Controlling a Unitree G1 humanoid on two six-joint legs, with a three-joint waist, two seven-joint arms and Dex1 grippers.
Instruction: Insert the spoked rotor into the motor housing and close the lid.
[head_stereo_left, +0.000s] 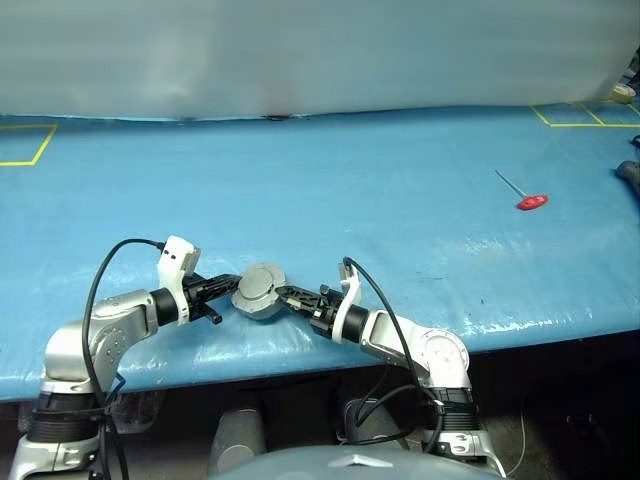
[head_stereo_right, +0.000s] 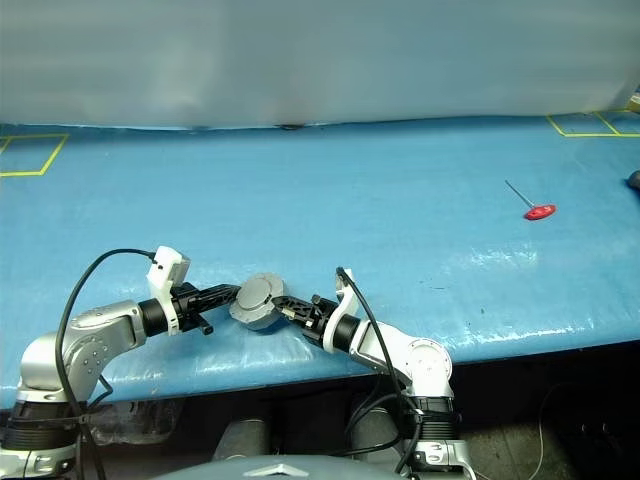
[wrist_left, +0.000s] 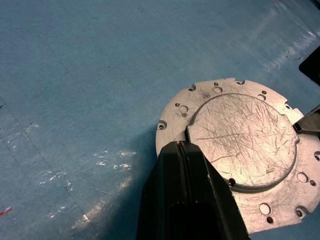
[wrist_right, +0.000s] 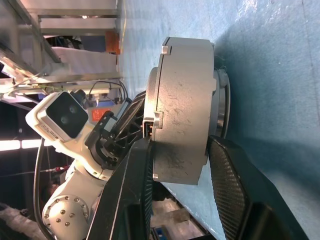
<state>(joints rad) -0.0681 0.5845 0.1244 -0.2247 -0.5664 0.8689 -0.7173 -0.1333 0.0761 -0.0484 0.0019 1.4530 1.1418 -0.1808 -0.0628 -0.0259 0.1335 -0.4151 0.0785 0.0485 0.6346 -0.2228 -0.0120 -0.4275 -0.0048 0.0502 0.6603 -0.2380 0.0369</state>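
The lid (wrist_left: 245, 145) lies flat on the motor housing (wrist_right: 185, 105), smooth face up, so the closing looks done; the spoked rotor is presumably shut inside (nothing confirms that). What may remain is to let go. The closed assembly sits near the front edge of the blue bench (head_stereo_left: 400, 190), between both arms. The left gripper (wrist_left: 182, 165), fingers pressed together, rests its tips on the lid's rim. The right gripper (wrist_right: 177, 165) straddles the housing, one finger on each flat side, pinching it.
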